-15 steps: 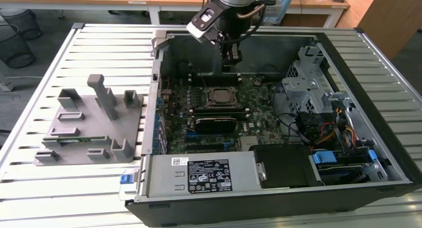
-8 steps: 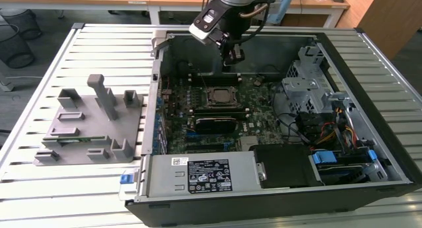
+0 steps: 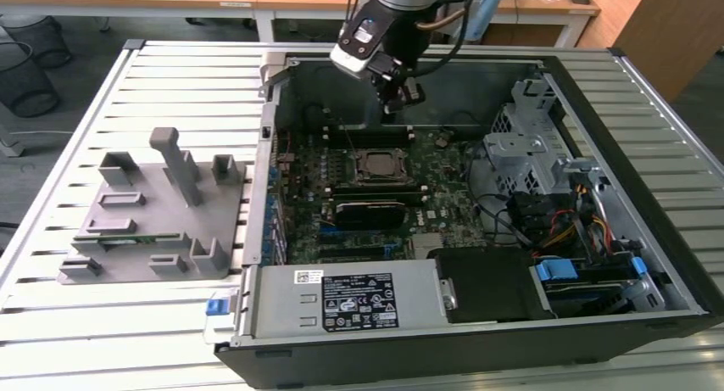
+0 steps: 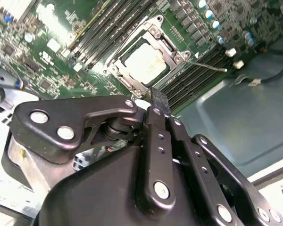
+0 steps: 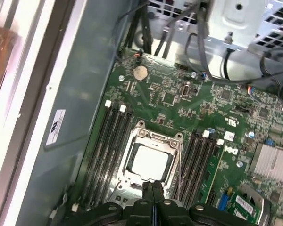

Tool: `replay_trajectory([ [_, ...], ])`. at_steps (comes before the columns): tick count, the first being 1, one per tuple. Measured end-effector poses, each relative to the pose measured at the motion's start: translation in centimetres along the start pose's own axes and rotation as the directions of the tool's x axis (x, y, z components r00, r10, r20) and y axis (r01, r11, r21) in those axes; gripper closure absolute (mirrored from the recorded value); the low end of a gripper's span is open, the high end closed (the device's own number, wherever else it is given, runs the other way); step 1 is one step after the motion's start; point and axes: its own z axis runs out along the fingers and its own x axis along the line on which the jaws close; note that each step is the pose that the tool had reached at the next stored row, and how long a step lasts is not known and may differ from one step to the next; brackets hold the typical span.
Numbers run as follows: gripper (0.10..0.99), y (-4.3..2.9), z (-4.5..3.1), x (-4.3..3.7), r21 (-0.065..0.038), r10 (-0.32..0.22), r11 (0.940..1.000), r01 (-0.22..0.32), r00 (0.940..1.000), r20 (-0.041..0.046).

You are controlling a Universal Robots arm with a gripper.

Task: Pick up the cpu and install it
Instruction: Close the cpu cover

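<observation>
The cpu (image 5: 148, 162) is a shiny silver-grey square lying flat inside the socket frame (image 5: 137, 128) on the green motherboard; it also shows in the second wrist view (image 4: 146, 63) and the exterior view (image 3: 374, 164). My gripper (image 3: 396, 103) hangs inside the open computer case, above the board and a little toward the case's back wall from the socket. In the first wrist view its two dark fingers meet at the gripper (image 5: 151, 188), shut with nothing between them. The gripper (image 4: 158, 100) does not touch the cpu.
Memory slots (image 5: 108, 146) flank the socket on both sides. A metal drive cage (image 3: 531, 136) and cables (image 3: 565, 230) fill the case on the exterior view's right. A grey plastic fixture (image 3: 158, 213) holding a green memory stick (image 3: 130, 237) stands on the slatted table (image 3: 181, 77).
</observation>
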Motion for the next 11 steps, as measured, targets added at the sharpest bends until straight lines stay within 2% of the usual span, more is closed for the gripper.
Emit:
replay_trajectory([
  [3,0.980,0.00,0.02,0.00,0.001,-0.055,0.9985,0.055,0.9985,-0.0002],
  [6,0.980,0.00,0.04,0.00,0.003,-0.109,0.9941,0.109,0.9941,-0.0005],
  [11,0.980,0.00,0.10,0.00,0.005,-0.199,0.9800,0.199,0.9800,-0.0012],
])
